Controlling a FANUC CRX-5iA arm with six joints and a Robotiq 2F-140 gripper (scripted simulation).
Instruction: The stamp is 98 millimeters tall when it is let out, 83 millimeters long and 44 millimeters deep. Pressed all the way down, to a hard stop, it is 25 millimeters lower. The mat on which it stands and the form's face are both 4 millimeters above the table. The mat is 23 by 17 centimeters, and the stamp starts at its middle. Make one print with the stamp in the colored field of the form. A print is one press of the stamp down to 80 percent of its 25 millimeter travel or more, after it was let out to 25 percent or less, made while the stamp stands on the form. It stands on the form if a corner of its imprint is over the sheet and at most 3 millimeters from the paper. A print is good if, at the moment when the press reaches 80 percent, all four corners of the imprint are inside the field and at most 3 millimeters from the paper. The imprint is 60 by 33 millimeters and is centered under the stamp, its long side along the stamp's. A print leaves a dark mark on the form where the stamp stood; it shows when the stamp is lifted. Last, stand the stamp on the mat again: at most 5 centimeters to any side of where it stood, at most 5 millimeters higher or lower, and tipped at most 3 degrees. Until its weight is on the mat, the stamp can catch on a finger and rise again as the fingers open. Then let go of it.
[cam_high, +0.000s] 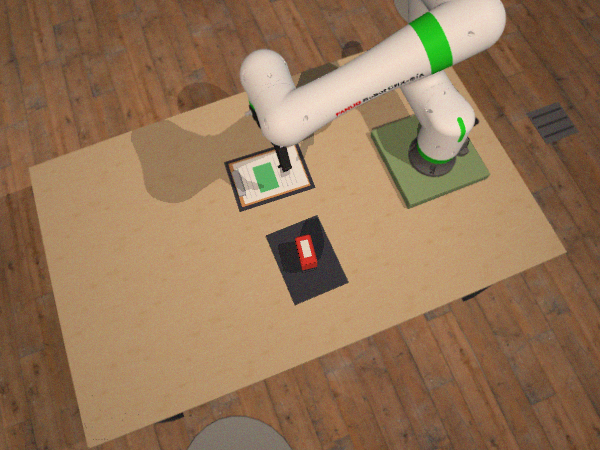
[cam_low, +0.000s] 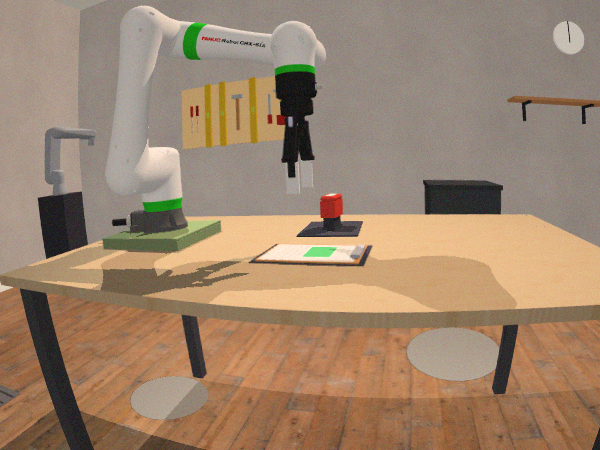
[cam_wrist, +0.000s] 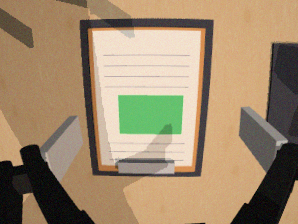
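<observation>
The red stamp stands upright at the middle of the dark mat; it also shows in the exterior view. The form on its clipboard lies beyond the mat, and its green field bears no mark. In the wrist view the form and green field lie straight below. My gripper is open and empty, high above the form, well apart from the stamp. It also shows in the exterior view. A corner of the mat shows at the wrist view's right edge.
The robot's base stands on a green plate at the table's right rear. The arm's shadow falls across the table left of the form. A black cabinet stands behind the table.
</observation>
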